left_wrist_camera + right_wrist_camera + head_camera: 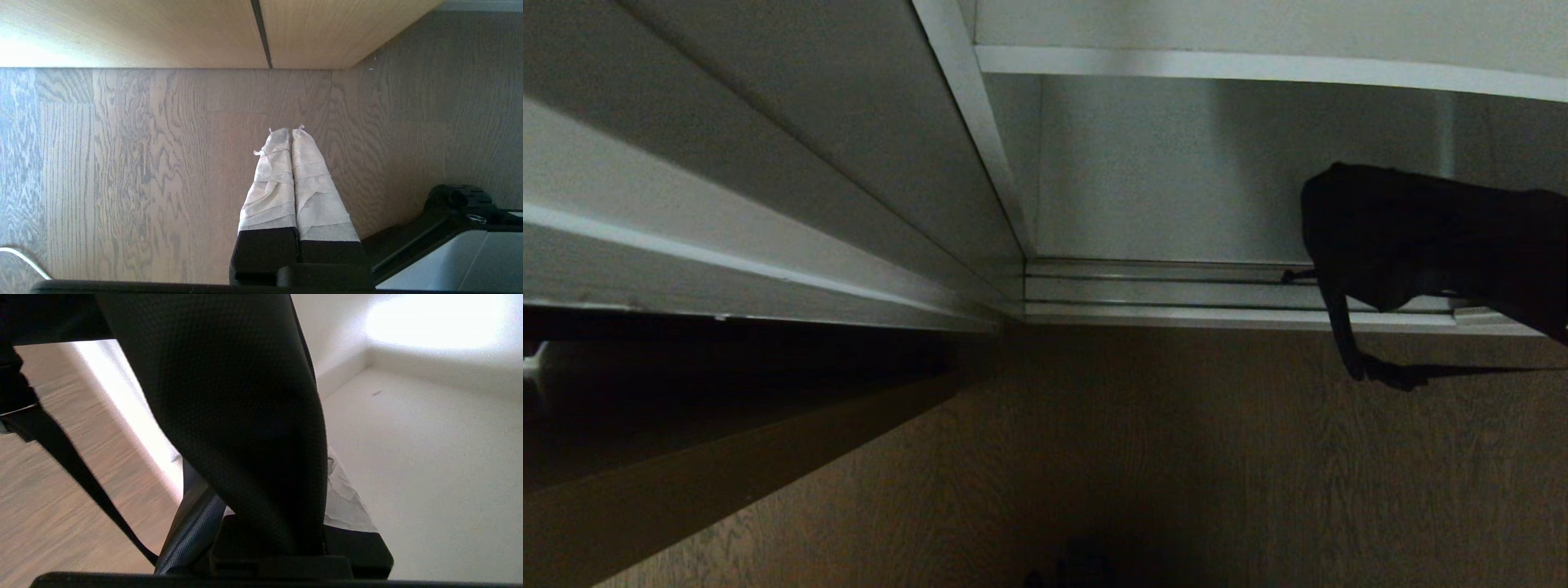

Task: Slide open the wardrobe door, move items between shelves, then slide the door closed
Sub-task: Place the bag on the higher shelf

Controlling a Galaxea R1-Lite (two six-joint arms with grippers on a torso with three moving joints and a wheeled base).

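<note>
At the right of the head view, the black fabric bag (1429, 237) hangs in the open wardrobe bay, above the bottom track (1176, 292), its strap (1347, 343) trailing to the wood floor (1176, 457). Right tool (310, 522): clamped on the bag. Left tool (291, 132): fingers closed, empty, parked above the floor.

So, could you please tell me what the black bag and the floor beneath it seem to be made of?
The black bag looks like a matte woven synthetic fabric: the right wrist view shows a fine mesh texture, and it hangs limp with a strap dangling. The floor looks like wood or wood-look laminate, with printed-looking grain and plank seams.
</note>
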